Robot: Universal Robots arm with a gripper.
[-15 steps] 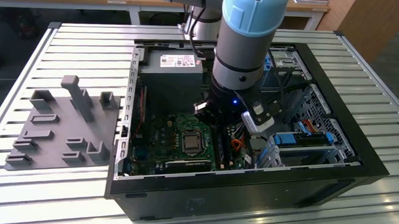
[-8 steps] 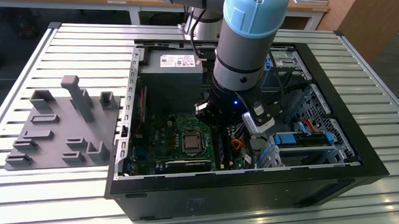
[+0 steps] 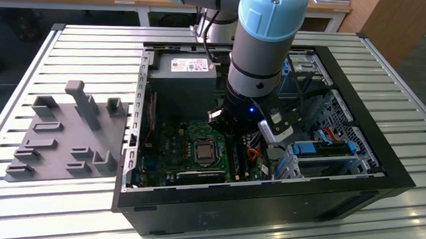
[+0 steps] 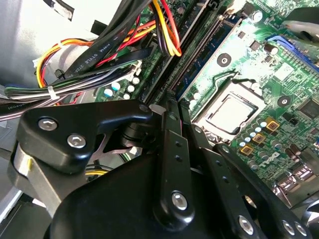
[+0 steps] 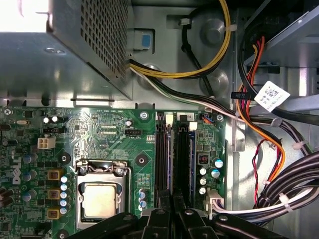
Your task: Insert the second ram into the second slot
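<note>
The case lies open on the table. At lower centre of the first wrist view, the claw looks pressed together over the slots, apparently pinching the ram edge-on; seating seems unfinished.

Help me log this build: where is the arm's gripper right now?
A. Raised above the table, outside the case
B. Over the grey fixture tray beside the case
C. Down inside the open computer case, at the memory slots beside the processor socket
C: the gripper is down inside the computer case, and the first wrist view shows it at the memory slots beside the processor socket.
</note>
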